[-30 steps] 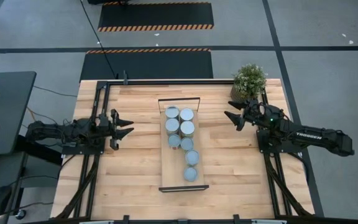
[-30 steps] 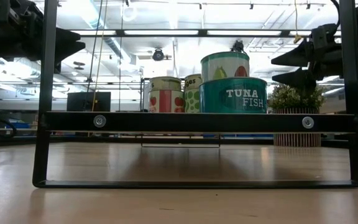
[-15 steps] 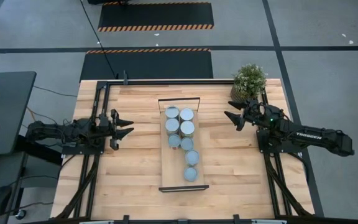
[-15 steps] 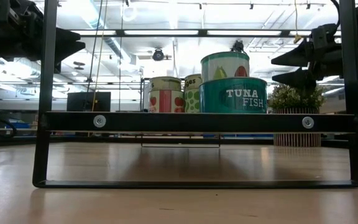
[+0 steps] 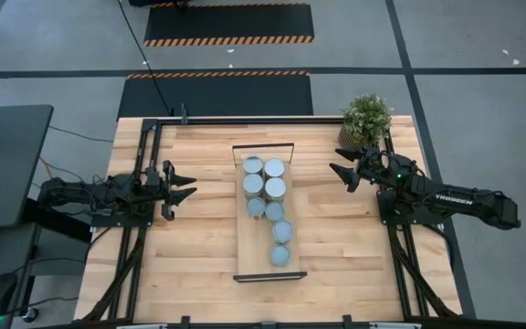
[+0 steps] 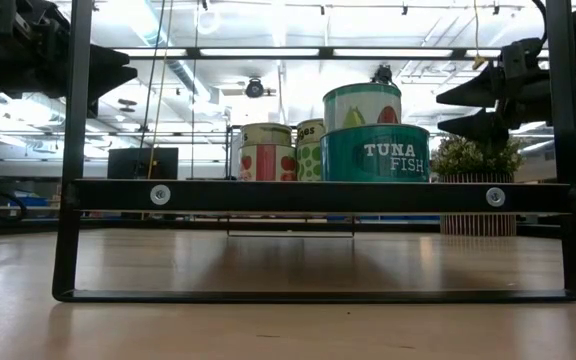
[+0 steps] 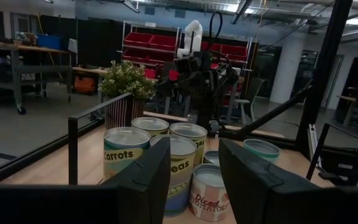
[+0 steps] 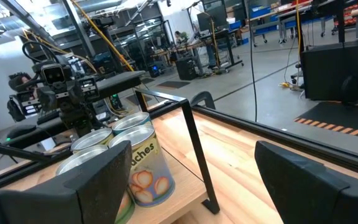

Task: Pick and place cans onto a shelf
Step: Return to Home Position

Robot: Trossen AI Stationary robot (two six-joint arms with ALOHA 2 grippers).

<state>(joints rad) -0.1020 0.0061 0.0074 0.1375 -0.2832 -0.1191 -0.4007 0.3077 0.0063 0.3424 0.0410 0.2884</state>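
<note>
**Eight cans lined up on the shelf, both arms drawn back at the sides**

In the high view the shelf (image 5: 252, 251) lies lengthwise down the middle of the frame on the wooden desk (image 5: 190, 256), with its thin black frame at each end. The cans (image 5: 264, 187) stand on it in a cluster. Three pairs sit side by side in the upper half, and two single cans trail below them towards the lower end, all upright with pale tops showing.

The left gripper (image 5: 188, 185) hangs at centre left of that frame, well apart from the shelf. Its fingers are spread and hold nothing. The right gripper (image 5: 336, 161) sits at centre right, just below the potted plant (image 5: 366, 117) at the desk's upper right corner. It too is spread wide and empty, pointing towards the cans.

In the low view a squat teal tuna fish can (image 6: 374, 152) stands nearest, right of centre on the shelf. A taller can (image 6: 362, 105) rises behind it, and a tomato can (image 6: 266, 150) is farther back to the left.

The left wrist view shows a carrots can (image 7: 126, 152) left of centre among its neighbours. The right wrist view shows a peaches can (image 8: 145, 165) at lower left, beside the shelf's black end frame.
</note>
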